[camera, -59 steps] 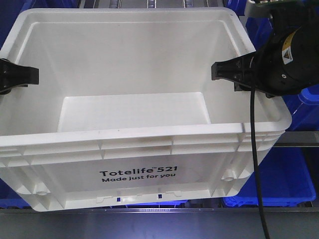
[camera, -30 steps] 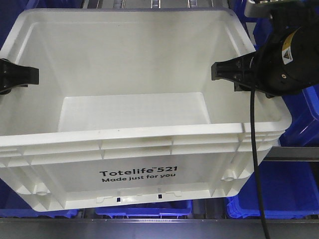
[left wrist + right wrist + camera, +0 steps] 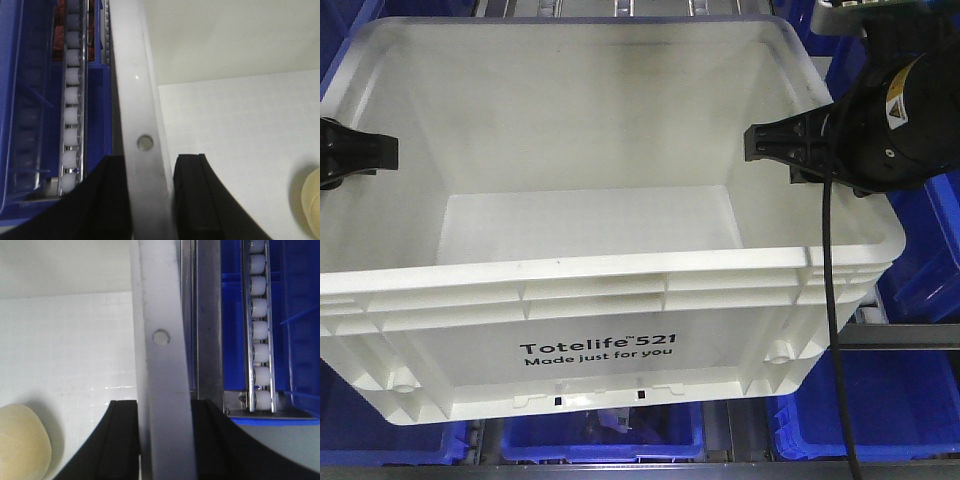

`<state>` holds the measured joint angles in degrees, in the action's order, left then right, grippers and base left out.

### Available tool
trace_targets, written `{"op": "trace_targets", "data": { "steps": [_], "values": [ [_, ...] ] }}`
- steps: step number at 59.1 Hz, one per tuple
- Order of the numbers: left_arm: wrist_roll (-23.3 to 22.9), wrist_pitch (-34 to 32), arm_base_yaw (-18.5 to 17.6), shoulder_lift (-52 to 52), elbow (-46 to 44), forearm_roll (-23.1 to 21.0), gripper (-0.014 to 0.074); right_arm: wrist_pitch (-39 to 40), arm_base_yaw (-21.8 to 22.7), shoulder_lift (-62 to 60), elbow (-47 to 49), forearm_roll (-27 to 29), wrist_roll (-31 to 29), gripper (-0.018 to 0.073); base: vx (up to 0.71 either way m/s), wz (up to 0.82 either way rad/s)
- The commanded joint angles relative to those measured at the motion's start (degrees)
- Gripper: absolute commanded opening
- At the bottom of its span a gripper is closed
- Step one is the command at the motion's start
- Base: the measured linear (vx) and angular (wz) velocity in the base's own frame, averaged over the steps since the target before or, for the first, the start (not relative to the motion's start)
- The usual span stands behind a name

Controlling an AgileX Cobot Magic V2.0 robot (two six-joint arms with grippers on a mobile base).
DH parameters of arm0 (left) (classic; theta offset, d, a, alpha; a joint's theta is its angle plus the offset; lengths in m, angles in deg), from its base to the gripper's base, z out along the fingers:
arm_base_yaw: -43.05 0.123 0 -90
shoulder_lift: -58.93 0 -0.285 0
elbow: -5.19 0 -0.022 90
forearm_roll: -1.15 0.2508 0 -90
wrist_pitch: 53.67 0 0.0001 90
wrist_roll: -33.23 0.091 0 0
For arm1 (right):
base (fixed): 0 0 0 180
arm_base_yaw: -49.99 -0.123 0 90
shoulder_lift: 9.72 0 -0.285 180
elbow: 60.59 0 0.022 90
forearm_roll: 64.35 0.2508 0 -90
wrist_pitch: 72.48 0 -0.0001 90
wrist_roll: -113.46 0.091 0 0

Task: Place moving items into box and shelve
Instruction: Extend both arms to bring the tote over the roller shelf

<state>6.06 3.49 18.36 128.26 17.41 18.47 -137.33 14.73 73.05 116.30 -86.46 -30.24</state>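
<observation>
Now both grippers, left (image 3: 148,200) and right (image 3: 165,440), pinch the rim of the box (image 3: 620,265), a pale ball (image 3: 22,440) loose on its floor; uneven grip could tilt it against the roller rack (image 3: 257,325).

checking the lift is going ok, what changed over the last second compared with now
The blue bins and the shelf rail slid down in the front view, and more bins appeared under the box, so it seems to be rising. Unchanged: the left claw and right claw each stay clamped on a side rim, box in the same place in frame.
</observation>
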Motion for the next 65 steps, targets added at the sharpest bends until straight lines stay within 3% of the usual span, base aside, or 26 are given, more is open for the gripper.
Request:
{"op": "trace_targets", "data": {
  "steps": [1, 65],
  "values": [
    [0.99, -7.16, -0.25, -1.97, -2.44, 3.91, 0.0169, 2.45, 0.39, -2.02, 2.27, -7.02, -0.20, 0.0110, 0.10, -0.03],
    [0.99, -7.16, -0.25, -1.97, -2.44, 3.91, 0.0169, 2.45, 0.39, -2.02, 2.27, -7.02, -0.20, 0.0110, 0.08, -0.04]
  ]
}}
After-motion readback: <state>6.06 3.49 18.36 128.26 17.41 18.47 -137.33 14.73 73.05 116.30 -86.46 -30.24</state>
